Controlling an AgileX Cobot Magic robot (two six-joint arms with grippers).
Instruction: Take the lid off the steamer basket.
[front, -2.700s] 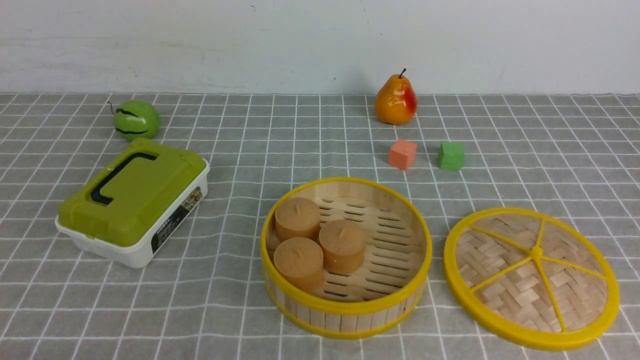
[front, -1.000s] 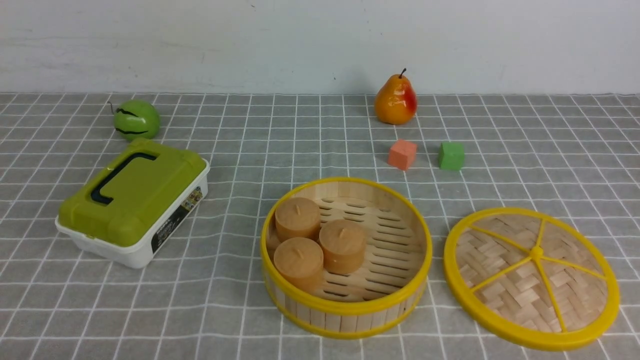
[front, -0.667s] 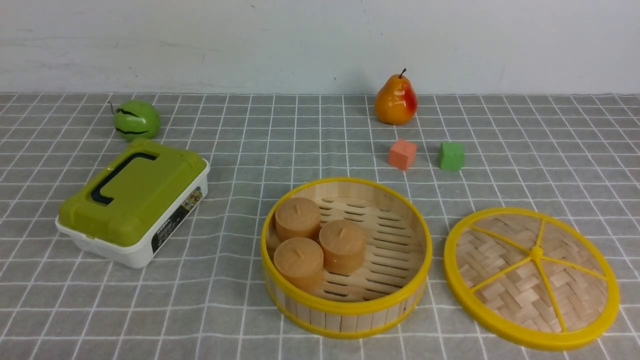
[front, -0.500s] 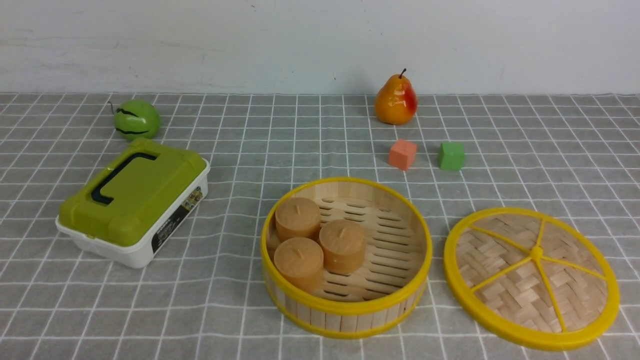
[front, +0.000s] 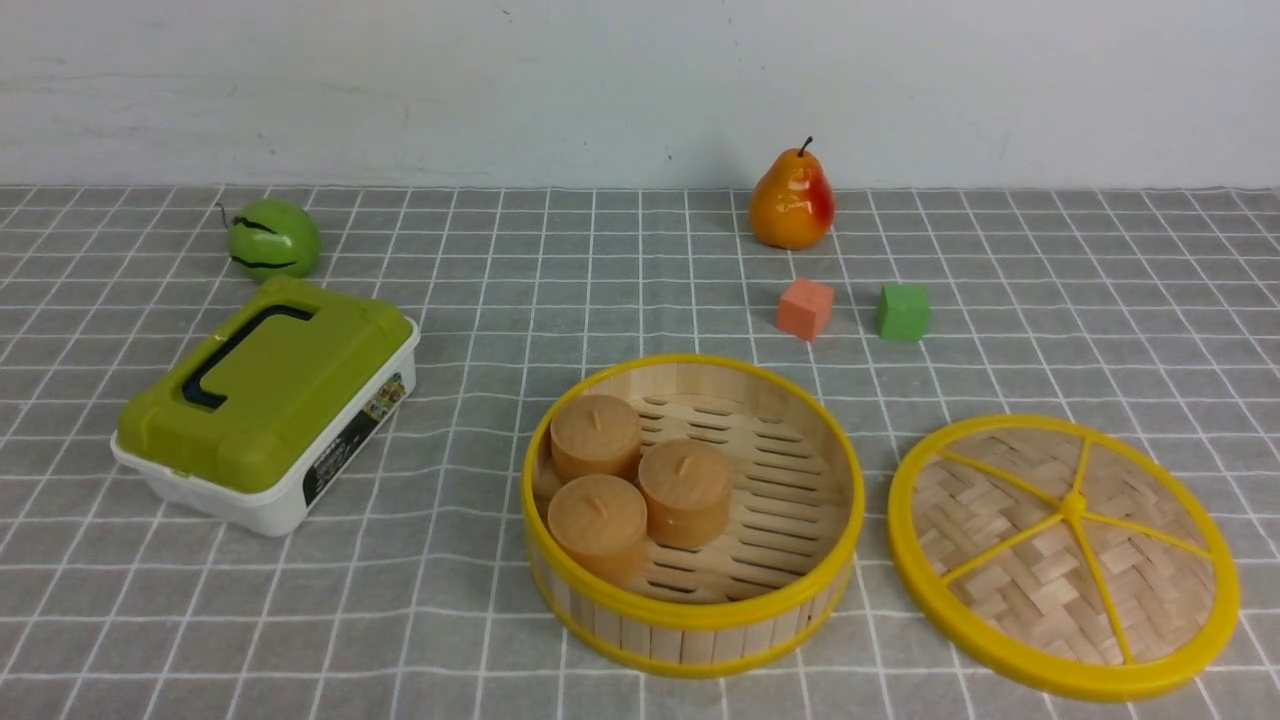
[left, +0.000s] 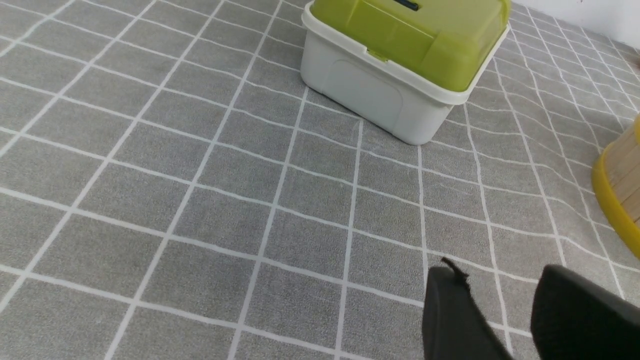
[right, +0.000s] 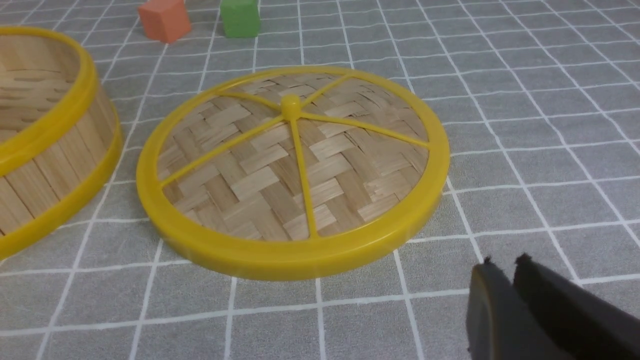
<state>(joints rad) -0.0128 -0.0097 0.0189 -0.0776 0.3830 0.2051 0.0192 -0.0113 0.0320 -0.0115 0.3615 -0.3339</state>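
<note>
The steamer basket (front: 692, 618) stands uncovered at the front middle, with three tan cylinders (front: 640, 487) inside. The lid (front: 1062, 552) lies flat on the cloth to its right, clear of the basket. It also shows in the right wrist view (right: 292, 167), beside the basket's wall (right: 47, 150). Neither arm shows in the front view. My right gripper (right: 505, 267) is shut and empty, over bare cloth just off the lid's rim. My left gripper (left: 495, 280) is open and empty over bare cloth, with the basket's rim (left: 612, 200) at the picture's edge.
A white box with an olive-green lid (front: 265, 400) sits at the left and shows in the left wrist view (left: 400, 55). A green striped fruit (front: 272, 238) and a pear (front: 792, 200) stand at the back. An orange cube (front: 805, 308) and a green cube (front: 902, 311) lie behind the basket.
</note>
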